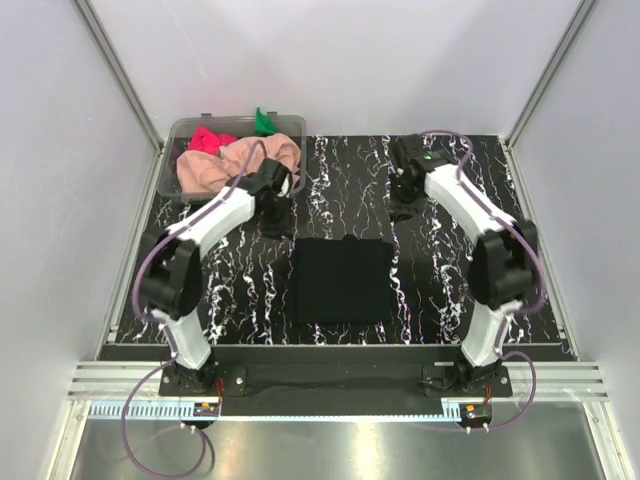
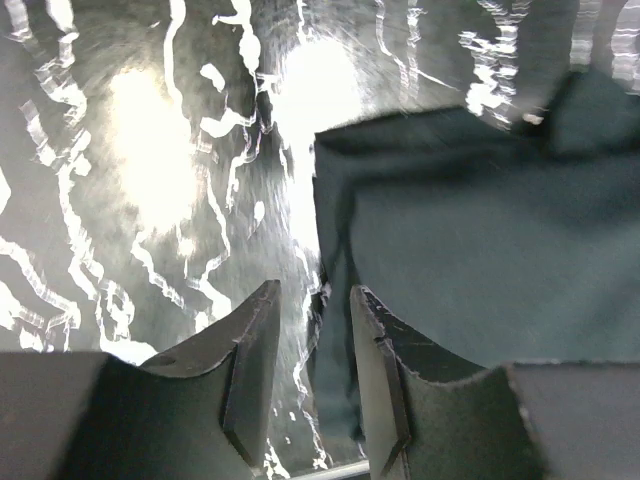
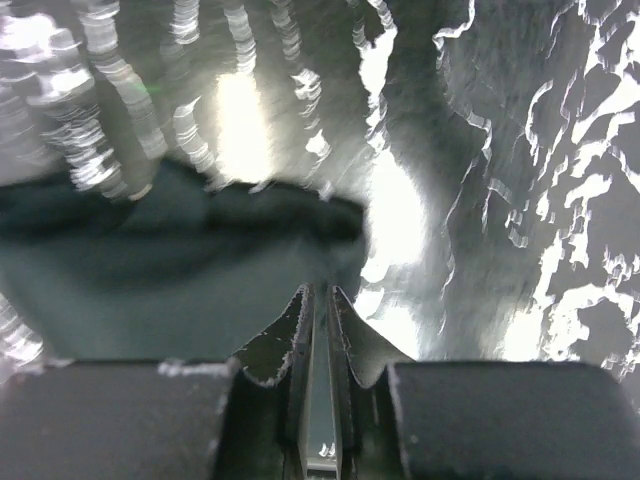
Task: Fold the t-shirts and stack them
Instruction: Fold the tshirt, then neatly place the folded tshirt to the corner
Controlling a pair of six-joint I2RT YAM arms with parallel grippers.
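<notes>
A black t-shirt (image 1: 340,280) lies folded into a flat rectangle in the middle of the table. My left gripper (image 1: 277,222) hovers by its far left corner. In the left wrist view the jaws (image 2: 315,290) stand partly open, and the shirt's (image 2: 480,220) left edge runs under the gap. My right gripper (image 1: 405,205) is near the far right corner. Its jaws (image 3: 320,290) are shut to a thin slit, with the shirt (image 3: 150,280) spread out to their left. I see nothing clamped in either. Peach-pink (image 1: 215,170), pink-red (image 1: 208,138) and green (image 1: 263,122) t-shirts lie bunched in the tub.
The clear plastic tub (image 1: 180,160) stands at the far left corner of the black marbled table (image 1: 440,290). White walls and metal rails close in the table on the left, right and far sides. Both wrist views are blurred.
</notes>
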